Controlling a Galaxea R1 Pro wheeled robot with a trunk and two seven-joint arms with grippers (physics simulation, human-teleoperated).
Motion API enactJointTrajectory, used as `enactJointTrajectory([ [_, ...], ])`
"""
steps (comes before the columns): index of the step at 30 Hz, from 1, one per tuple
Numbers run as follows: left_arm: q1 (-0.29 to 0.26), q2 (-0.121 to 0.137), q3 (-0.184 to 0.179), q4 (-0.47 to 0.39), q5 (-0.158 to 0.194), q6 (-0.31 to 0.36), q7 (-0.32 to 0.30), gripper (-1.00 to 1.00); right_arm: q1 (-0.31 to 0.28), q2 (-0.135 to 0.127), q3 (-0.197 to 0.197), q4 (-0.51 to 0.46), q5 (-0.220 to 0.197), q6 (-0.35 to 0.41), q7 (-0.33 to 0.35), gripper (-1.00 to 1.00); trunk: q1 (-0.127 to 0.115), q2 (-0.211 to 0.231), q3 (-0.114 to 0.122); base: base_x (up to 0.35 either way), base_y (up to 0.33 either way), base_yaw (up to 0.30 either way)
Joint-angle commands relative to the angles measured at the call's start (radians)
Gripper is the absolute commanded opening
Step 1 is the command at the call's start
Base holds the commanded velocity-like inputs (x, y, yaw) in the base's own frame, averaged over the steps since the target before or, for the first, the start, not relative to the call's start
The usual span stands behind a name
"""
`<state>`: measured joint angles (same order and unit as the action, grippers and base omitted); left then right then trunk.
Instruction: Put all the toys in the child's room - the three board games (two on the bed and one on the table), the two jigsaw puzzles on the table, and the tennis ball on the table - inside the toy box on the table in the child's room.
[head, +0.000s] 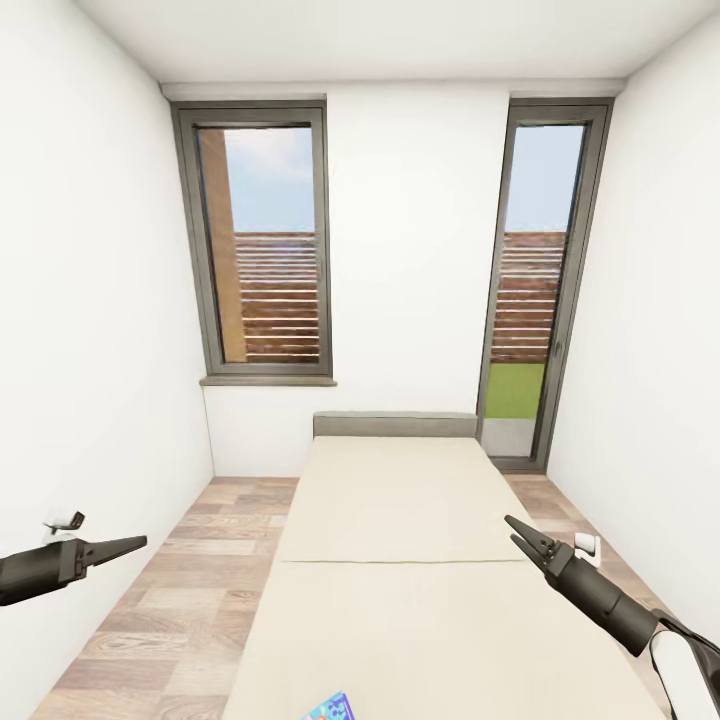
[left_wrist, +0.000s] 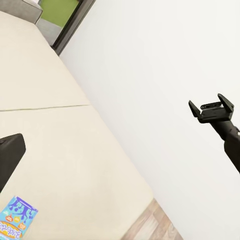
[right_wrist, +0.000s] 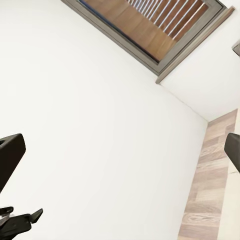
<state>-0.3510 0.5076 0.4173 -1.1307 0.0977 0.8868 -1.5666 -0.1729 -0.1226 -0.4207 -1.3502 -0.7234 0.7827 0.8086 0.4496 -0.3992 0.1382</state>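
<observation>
Right pincer (head: 522, 531) tapered, black, over smooth cream bed (head: 400, 500).

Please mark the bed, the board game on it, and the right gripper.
bed (head: 400, 500), head view: bare cream top.
board game (left_wrist: 16, 215), left wrist view: middle of its light blue lid.
right gripper (head: 516, 527), head view: tips of its fingers, close together.

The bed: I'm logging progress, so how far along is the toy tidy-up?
Nothing looks done. A blue board game lies on the bed, untouched. Both grippers, left and right, hang in the air holding nothing. Every toy is left to pack.
</observation>
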Motion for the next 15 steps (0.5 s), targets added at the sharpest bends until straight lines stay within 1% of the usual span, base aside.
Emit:
enactJointTrajectory([
  [1,0.0,0.0,0.0,0.0,-0.001,0.011,-0.004,1.0,0.0,0.0,-0.001,0.0,-0.002,0.006,0.002,1.0,0.0,-0.001,0.0,0.0,0.0,0.0],
  [5,0.0,-0.003,-0.008,0.002,-0.004,0.012,-0.004,1.0,0.0,0.001,-0.001,0.0,-0.002,0.006,0.001,1.0,0.0,-0.001,0.0,0.0,0.0,0.0],
  [9,0.0,-0.015,-0.028,0.005,-0.007,0.012,-0.004,1.0,0.0,0.0,-0.001,-0.001,-0.001,0.006,0.001,1.0,0.0,-0.001,0.0,0.0,0.0,0.0],
  [12,0.0,-0.027,-0.052,0.006,-0.011,0.012,-0.004,1.0,0.0,0.0,-0.001,-0.006,-0.001,0.006,0.0,1.0,0.0,-0.001,0.0,0.0,0.0,0.0],
  [13,0.0,-0.034,-0.067,0.006,-0.014,0.012,-0.004,1.0,0.0,0.0,-0.001,-0.009,-0.001,0.006,-0.001,1.0,0.0,-0.001,0.0,0.0,0.0,0.0],
  [14,-0.001,-0.038,-0.075,0.006,-0.015,0.013,-0.004,1.0,0.0,0.0,0.0,-0.01,0.0,0.006,-0.002,1.0,0.0,-0.001,0.0,0.0,0.0,0.0],
  [15,-0.001,-0.047,-0.091,0.007,-0.018,0.015,0.018,1.0,0.0,0.0,0.0,-0.012,0.0,0.005,-0.003,1.0,0.0,-0.001,0.0,0.0,0.0,0.0],
])
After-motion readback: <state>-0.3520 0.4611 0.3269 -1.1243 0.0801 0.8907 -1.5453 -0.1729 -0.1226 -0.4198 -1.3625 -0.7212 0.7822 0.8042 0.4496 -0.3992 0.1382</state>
